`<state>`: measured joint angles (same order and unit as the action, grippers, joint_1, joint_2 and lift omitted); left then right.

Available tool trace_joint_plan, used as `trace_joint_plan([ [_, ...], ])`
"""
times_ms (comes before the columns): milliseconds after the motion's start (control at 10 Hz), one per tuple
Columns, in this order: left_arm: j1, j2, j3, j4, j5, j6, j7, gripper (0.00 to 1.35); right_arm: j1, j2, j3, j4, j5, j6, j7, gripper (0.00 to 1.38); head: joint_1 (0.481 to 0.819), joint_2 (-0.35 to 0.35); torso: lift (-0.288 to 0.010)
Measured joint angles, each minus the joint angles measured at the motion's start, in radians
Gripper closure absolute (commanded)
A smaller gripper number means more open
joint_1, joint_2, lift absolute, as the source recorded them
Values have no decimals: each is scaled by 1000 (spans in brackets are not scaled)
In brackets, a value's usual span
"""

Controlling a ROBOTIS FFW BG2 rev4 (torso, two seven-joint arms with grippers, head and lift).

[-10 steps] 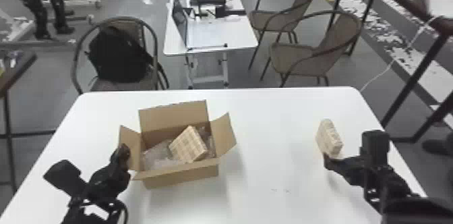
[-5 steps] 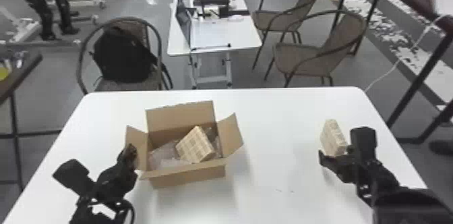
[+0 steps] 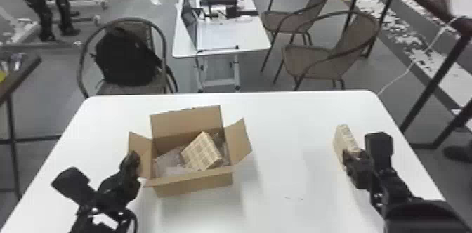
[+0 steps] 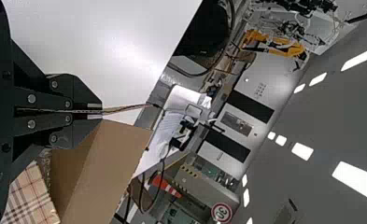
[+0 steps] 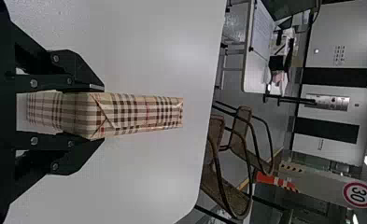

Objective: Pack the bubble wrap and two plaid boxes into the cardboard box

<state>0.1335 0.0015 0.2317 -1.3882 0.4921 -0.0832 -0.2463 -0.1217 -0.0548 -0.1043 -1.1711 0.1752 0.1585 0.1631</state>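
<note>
The open cardboard box point(image 3: 193, 185) stands left of centre on the table. Inside it, one plaid box point(image 3: 202, 151) lies tilted on and beside the bubble wrap point(image 3: 170, 160). At its left flap, my left gripper point(image 3: 134, 158) is shut; the left wrist view has the left gripper point(image 4: 97, 111) pinching the thin cardboard flap point(image 4: 125, 108). Over on the table's right side, my right gripper point(image 3: 351, 155) holds the second plaid box point(image 3: 344, 139). In the right wrist view, the flat fingers of the right gripper point(image 5: 97, 114) press against both sides of this plaid box point(image 5: 139, 112).
Both things rest within a white table point(image 3: 281, 116), with a broad bare stretch between the cardboard box and the right arm. Beyond its far edge are chairs point(image 3: 316, 57), a black backpack point(image 3: 126, 57) and a smaller table point(image 3: 217, 35) with equipment.
My right gripper has moved left and a little forward, further around the second plaid box. The left gripper has stayed at the flap. The head view has shifted slightly.
</note>
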Motion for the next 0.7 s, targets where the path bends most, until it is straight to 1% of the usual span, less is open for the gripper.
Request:
trace_joint_plan([
  [300, 4, 0, 0, 1, 5, -3, 0, 1214, 20, -4, 0, -25, -9, 13, -11, 889, 695, 36, -14],
  [400, 5, 0, 0, 0, 5, -3, -1, 1214, 34, -5, 4, -54, -21, 13, -10, 889, 695, 37, -14],
  [600, 5, 0, 0, 0, 5, -3, 0, 1214, 89, -8, 51, -181, -79, 1, -8, 891, 695, 64, -14],
  [700, 5, 0, -1, 0, 5, -4, -1, 1214, 117, -9, 90, -255, -132, -19, -6, 891, 695, 90, -14],
])
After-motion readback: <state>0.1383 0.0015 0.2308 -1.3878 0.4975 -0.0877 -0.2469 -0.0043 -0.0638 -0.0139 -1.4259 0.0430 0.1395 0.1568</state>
